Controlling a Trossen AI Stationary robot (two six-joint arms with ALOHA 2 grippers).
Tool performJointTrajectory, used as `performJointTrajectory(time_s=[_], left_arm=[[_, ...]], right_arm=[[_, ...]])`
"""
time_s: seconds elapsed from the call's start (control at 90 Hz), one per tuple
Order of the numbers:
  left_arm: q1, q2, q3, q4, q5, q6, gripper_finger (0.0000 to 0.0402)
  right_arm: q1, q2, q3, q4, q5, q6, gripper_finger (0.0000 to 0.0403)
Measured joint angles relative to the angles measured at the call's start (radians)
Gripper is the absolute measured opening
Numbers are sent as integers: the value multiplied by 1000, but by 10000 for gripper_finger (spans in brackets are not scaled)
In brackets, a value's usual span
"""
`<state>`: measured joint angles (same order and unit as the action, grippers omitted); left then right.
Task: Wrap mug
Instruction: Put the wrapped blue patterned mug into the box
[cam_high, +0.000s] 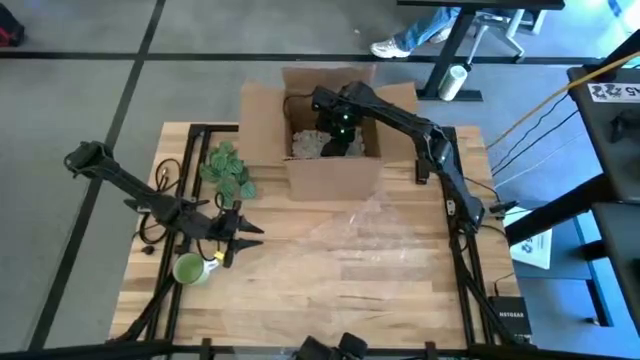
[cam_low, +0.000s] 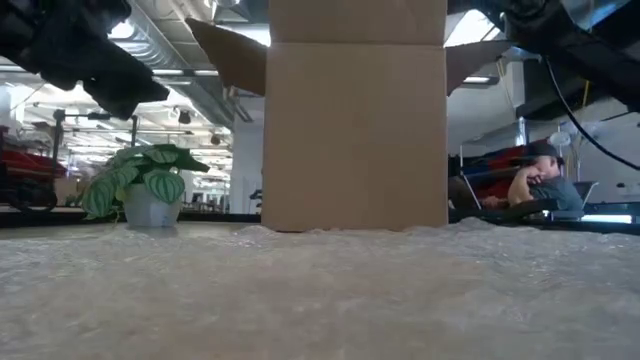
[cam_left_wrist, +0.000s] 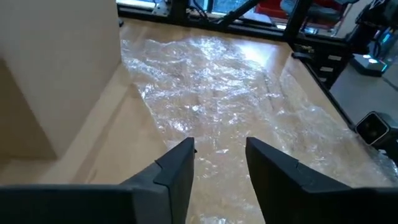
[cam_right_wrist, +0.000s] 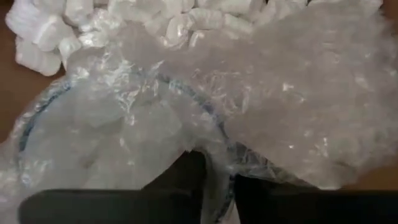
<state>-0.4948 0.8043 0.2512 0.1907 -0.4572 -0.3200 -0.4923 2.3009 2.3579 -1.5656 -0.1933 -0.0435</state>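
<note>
Reaching into the cardboard box at upper centre, the right gripper had its jaws nearly closed on a bubble-wrapped mug directly ahead. Lower left, the left gripper hovered open, empty, beside a green mug.

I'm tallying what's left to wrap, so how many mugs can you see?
2. A green mug sits on the table's front left, by the left tool. What looks like a blue-rimmed mug lies bubble-wrapped inside the cardboard box. More may be hidden there.
</note>
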Motion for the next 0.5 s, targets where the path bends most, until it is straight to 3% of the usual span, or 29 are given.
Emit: performJointTrajectory(time_s=[0.5], left_arm=[[0, 0, 0, -1, 0, -5, 129]], right_arm=[[11, -81, -4, -7, -11, 12, 106]])
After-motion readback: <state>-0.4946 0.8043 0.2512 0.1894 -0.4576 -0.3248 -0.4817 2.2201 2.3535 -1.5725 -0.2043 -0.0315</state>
